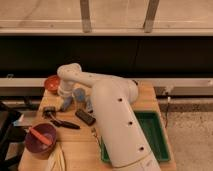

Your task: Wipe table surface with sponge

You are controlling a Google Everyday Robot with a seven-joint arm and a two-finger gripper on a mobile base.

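Observation:
My white arm [107, 107] reaches across a wooden table [75, 150] to its back left. The gripper [65, 100] points down at the table there. A small bluish piece, seemingly the sponge [66, 104], sits right under it on the table surface. I cannot tell whether the gripper holds it. A blue cup [79, 94] stands just right of the gripper.
A red bowl [52, 82] sits at the back left corner. A black block [84, 117] and a black tool [59, 121] lie mid-table. A maroon bowl [34, 145] with an orange utensil is front left. A green tray [157, 132] is on the right.

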